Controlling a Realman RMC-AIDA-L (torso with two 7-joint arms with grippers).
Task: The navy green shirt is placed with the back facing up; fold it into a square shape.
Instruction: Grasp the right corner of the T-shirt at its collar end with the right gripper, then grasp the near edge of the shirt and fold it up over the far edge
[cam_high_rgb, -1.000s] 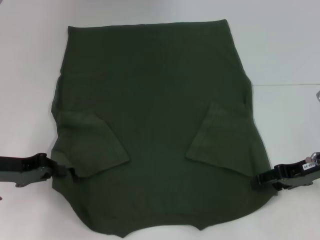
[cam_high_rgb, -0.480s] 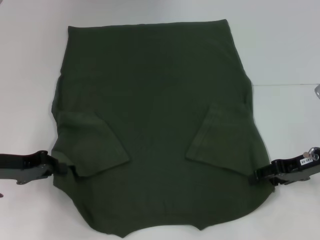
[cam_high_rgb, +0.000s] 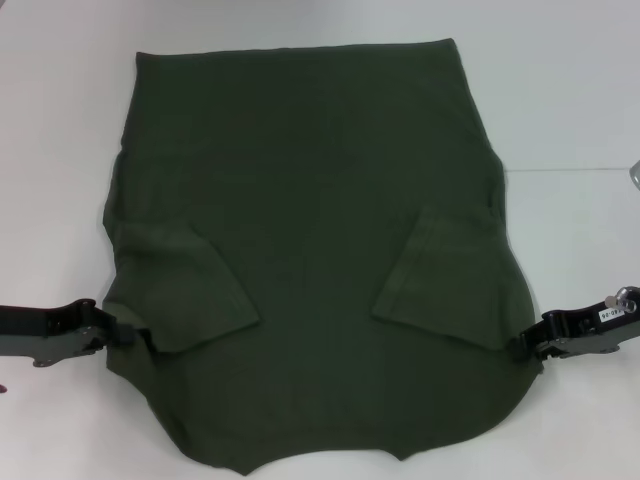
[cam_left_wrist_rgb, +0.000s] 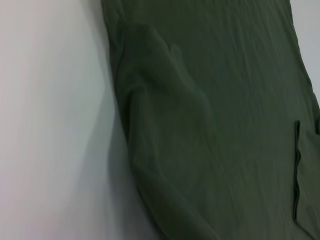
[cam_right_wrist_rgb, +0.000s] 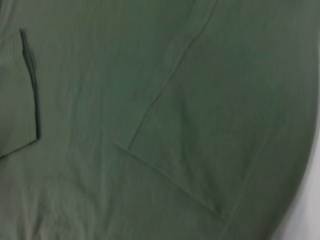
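The left gripper (cam_high_rgb: 128, 338) sits low at the left edge of the navy green shirt (cam_high_rgb: 310, 200), touching the fabric just below the folded-in left sleeve (cam_high_rgb: 185, 290); whether it is pinching the cloth I cannot tell. The shirt lies flat on the white bench (cam_high_rgb: 560, 100), its long axis running away from the robot, both sleeves turned inward. The right gripper (cam_high_rgb: 522, 347) mirrors this at the right edge, its grip equally unclear, so both arms stand equally near.

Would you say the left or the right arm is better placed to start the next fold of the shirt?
Probably neither alone: the left gripper and right gripper each sit at opposite side edges of the navy green shirt, beside the folded-in sleeves, so a two-handed fold looks likeliest.
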